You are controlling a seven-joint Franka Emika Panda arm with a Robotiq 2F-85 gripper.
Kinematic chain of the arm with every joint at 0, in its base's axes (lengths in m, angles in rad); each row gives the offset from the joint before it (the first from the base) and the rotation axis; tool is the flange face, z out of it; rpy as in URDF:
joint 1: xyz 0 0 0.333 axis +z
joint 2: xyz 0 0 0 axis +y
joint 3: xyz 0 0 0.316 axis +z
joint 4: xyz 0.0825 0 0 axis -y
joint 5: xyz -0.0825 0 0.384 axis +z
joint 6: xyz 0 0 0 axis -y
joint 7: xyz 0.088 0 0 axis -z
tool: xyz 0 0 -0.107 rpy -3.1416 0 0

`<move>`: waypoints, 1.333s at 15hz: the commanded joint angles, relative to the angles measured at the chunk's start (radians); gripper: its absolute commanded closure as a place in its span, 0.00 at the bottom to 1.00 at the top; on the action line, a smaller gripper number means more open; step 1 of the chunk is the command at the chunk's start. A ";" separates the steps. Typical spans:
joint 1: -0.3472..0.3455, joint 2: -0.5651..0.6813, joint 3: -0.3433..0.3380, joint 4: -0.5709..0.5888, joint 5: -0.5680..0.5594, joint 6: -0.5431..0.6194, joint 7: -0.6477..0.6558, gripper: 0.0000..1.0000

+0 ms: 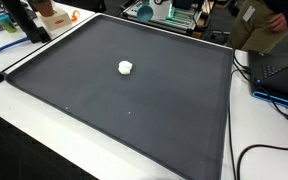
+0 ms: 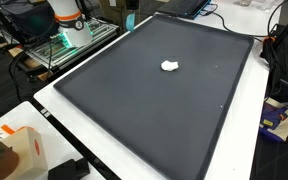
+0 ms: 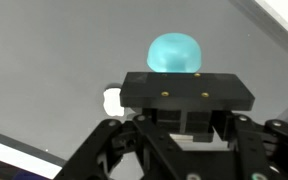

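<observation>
In the wrist view my gripper (image 3: 187, 100) fills the lower half, a black block with brass screws across its front. A rounded cyan object (image 3: 176, 52) sticks out just past that block and appears to be held between the jaws; the fingertips themselves are hidden. Both exterior views show the cyan object. A small white lump (image 3: 112, 100) lies on the dark grey mat (image 3: 44, 70) below, just beside the gripper. It sits alone near the middle of the mat in both exterior views (image 1: 126, 68) (image 2: 170, 66).
The mat (image 1: 134, 120) covers most of a white table. A laptop (image 1: 279, 65) and black cables (image 1: 254, 150) lie beside one edge. The robot's base (image 2: 69, 20) stands past the middle of another edge, and a box with a plant (image 2: 14, 150) sits near a corner.
</observation>
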 commanded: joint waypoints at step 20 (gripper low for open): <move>0.015 -0.288 -0.022 -0.093 0.243 -0.107 0.187 0.01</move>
